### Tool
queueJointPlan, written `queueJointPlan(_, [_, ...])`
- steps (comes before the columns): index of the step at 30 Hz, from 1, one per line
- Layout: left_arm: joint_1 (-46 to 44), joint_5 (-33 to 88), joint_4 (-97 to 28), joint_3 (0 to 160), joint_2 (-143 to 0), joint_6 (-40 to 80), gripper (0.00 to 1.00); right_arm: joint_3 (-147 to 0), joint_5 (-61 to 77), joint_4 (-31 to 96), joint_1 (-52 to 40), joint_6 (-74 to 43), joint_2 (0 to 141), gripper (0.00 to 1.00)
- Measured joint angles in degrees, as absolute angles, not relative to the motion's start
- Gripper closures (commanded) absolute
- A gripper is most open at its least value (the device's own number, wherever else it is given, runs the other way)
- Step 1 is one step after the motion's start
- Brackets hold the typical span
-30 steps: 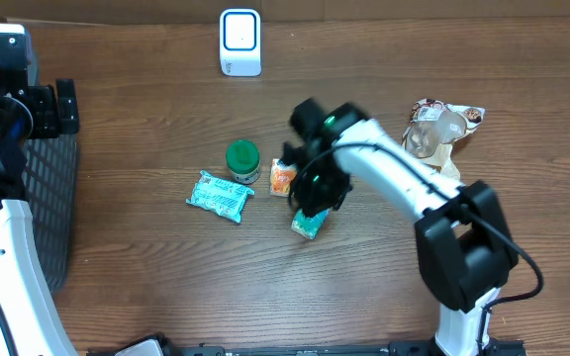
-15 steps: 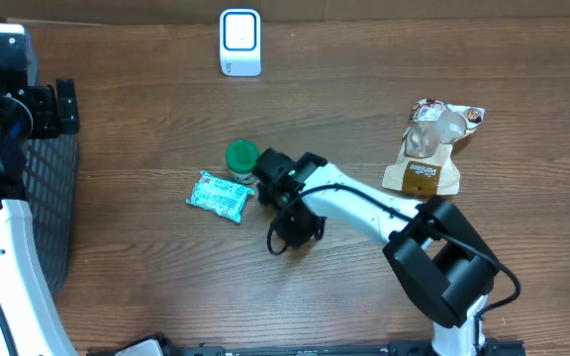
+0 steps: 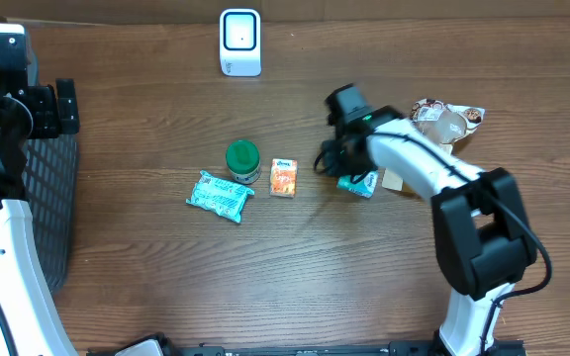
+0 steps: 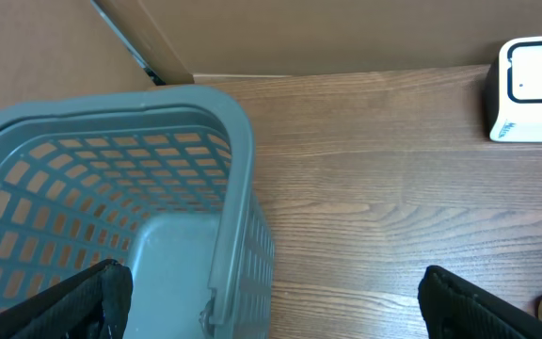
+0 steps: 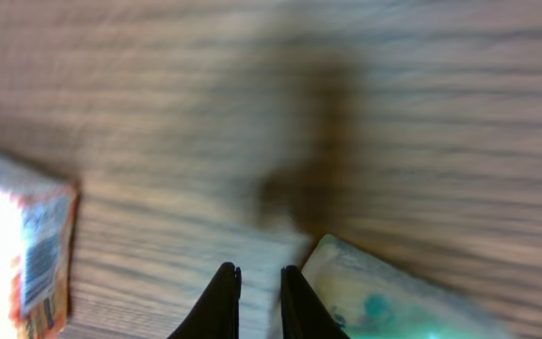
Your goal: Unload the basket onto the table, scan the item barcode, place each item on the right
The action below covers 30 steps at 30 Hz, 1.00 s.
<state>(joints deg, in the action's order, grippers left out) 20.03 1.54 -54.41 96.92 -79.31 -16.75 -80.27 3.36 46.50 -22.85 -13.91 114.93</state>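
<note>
In the overhead view a small teal packet point(image 3: 360, 183) lies on the table beside the brown snack bag point(image 3: 431, 143). My right gripper point(image 3: 331, 163) hovers just left of it. The right wrist view shows the right gripper point(image 5: 260, 282) with its fingers a narrow gap apart and bare wood between them. The packet point(image 5: 384, 297) lies just outside the right finger. The white scanner point(image 3: 239, 42) stands at the back of the table. My left gripper point(image 4: 271, 297) is wide open over the basket rim point(image 4: 238, 179), holding nothing.
An orange carton point(image 3: 283, 177), a green-lidded jar point(image 3: 242, 160) and a teal pouch point(image 3: 220, 195) lie together mid-table. The grey basket point(image 3: 43, 208) stands at the left edge. In the right wrist view the orange carton point(image 5: 17, 254) shows at the left.
The right arm swung from the table's middle toward the back and slightly to the right. The teal packet now lies beside the snack bag, and the right fingers have parted slightly. The left arm is still.
</note>
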Motion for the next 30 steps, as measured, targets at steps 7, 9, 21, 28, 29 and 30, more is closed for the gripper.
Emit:
queueJointPlan(7, [20.0, 1.5, -54.4, 96.9, -79.3, -16.8, 0.00, -90.2, 7.7, 54.6, -13.4, -13.7, 114.9, 0.82])
queueJointPlan(9, [20.0, 1.5, -54.4, 96.9, -79.3, -16.8, 0.00, -91.4, 8.2, 57.1, -10.8, -13.3, 114.9, 0.83])
queueJointPlan(21, [20.0, 1.5, -54.4, 96.9, -79.3, -16.8, 0.01, -79.4, 8.8, 55.2, -9.5, -6.1, 115.0, 0.84])
queueJointPlan(28, [20.0, 1.5, -54.4, 96.9, -79.3, -16.8, 0.00, -77.5, 12.5, 58.5, -9.7, -4.2, 115.0, 0.85])
queueJointPlan(29, [20.0, 1.5, -54.4, 96.9, -79.3, -16.8, 0.01, -77.5, 13.7, 58.7, -9.7, -4.0, 115.0, 0.82])
queueJointPlan(30, [20.0, 1.5, -54.4, 96.9, -79.3, -16.8, 0.01, -77.5, 14.5, 58.8, -9.7, -3.8, 115.0, 0.80])
